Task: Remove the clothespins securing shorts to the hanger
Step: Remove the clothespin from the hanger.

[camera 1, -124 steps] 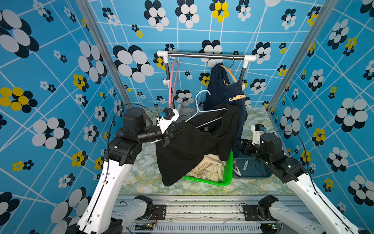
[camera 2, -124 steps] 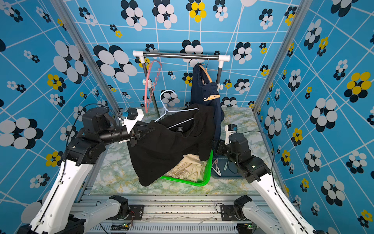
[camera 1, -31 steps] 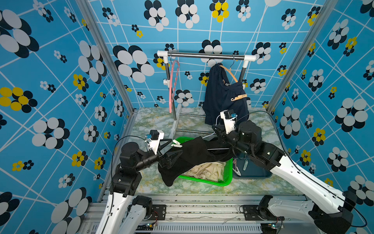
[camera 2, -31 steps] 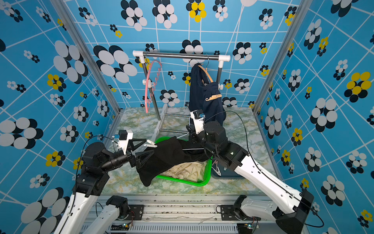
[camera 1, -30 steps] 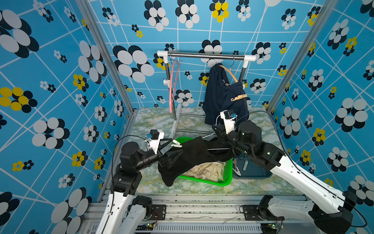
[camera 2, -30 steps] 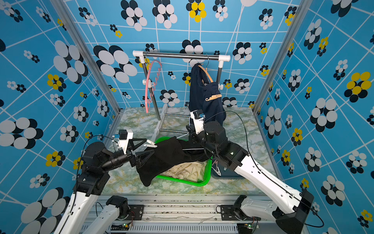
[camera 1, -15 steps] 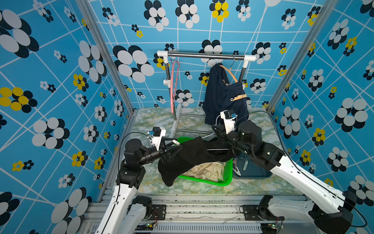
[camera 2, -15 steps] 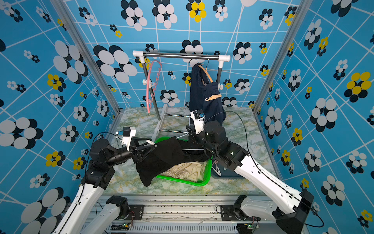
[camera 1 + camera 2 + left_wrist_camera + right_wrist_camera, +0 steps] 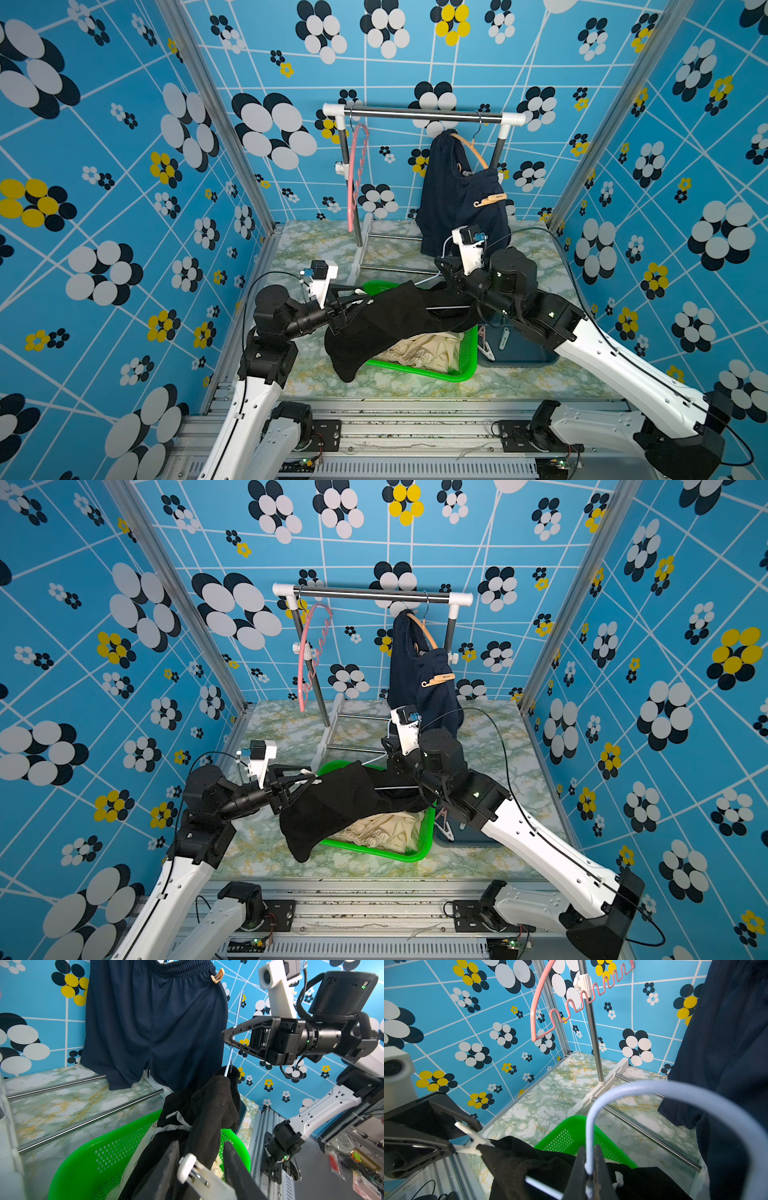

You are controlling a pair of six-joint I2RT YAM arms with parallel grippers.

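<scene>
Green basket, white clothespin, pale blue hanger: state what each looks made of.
Green perforated basket: moulded plastic, glossy, with a regular punched grid. White spring clothespin: smooth matte plastic, apparently, with a metal spring showing. Thin pale blue hanger: probably coated wire; slim, uniformly smooth, slightly glossy.

Perforated green basket [image 9: 415,372] sits on the marbled tabletop [image 9: 316,245], a dark blue-grey bin [image 9: 515,360] just beside it. Behind both stands a garment rack [image 9: 419,114], metal bar with white corner joints. Blue flower-patterned walls [image 9: 124,166] enclose three sides.
</scene>
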